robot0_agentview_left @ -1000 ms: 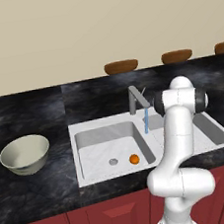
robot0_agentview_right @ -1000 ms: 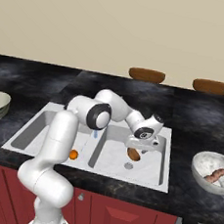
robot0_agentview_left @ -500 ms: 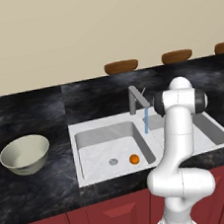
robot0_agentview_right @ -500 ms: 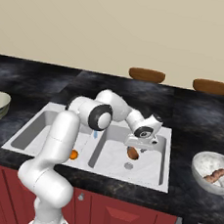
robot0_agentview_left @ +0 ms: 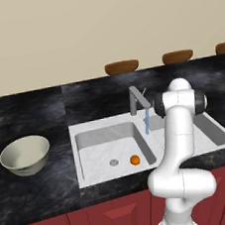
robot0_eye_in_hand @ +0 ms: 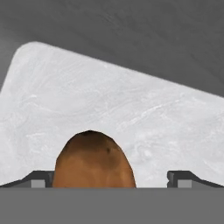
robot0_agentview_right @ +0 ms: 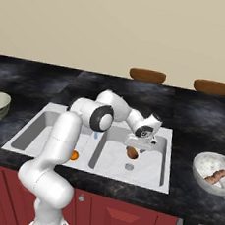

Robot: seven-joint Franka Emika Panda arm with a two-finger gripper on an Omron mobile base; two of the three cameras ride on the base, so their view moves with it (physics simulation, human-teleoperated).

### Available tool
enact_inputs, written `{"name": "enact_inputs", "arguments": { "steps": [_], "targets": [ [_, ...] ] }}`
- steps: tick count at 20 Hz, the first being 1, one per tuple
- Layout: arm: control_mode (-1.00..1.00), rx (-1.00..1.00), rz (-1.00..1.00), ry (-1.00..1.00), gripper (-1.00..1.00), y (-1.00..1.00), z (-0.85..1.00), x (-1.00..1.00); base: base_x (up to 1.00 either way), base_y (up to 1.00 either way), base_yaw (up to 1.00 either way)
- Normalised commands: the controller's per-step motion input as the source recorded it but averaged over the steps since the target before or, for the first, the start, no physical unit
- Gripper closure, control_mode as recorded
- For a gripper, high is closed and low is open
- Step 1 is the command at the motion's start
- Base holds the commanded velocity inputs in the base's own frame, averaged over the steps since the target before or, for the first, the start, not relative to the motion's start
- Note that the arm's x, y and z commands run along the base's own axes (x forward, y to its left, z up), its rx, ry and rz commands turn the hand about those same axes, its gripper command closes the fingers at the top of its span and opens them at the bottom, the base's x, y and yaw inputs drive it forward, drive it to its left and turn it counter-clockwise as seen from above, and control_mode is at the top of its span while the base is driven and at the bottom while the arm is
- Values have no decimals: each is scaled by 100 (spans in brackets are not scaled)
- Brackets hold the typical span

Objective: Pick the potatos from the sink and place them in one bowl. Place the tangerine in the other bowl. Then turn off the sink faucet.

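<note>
My fingers [robot0_agentview_right: 134, 147] are spread wide and hold nothing. They hang low in the right basin of the white sink [robot0_agentview_right: 165, 140], right over a brown potato [robot0_eye_in_hand: 93, 161] that sits between them on the sink floor. The other potato [robot0_agentview_right: 215, 176] lies in the bowl [robot0_agentview_right: 201, 164] on the worktop [robot0_agentview_right: 34, 78] to the right. The tangerine [robot0_agentview_left: 135, 159] sits in the left basin by the drain [robot0_agentview_left: 113, 162]. Blue water runs from the faucet [robot0_agentview_left: 138, 99]. The pale bowl [robot0_agentview_left: 25, 155] sits far left.
</note>
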Motion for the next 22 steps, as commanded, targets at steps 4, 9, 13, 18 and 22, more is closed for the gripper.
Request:
{"name": "enact_inputs", "arguments": {
  "steps": [4,9,13,18,22],
  "targets": [
    [-100,-3,0,14,-100,0,-58,-32,0,0,0],
    [-100,-3,0,11,100,0,-58,-42,0,0,0],
    [-100,0,0,0,100,-3,-6,2,0,0,0],
    [-100,6,0,-1,100,-45,27,-3,0,0,0],
    [-100,7,0,-2,100,-61,71,-11,0,0,0]
  ]
}}
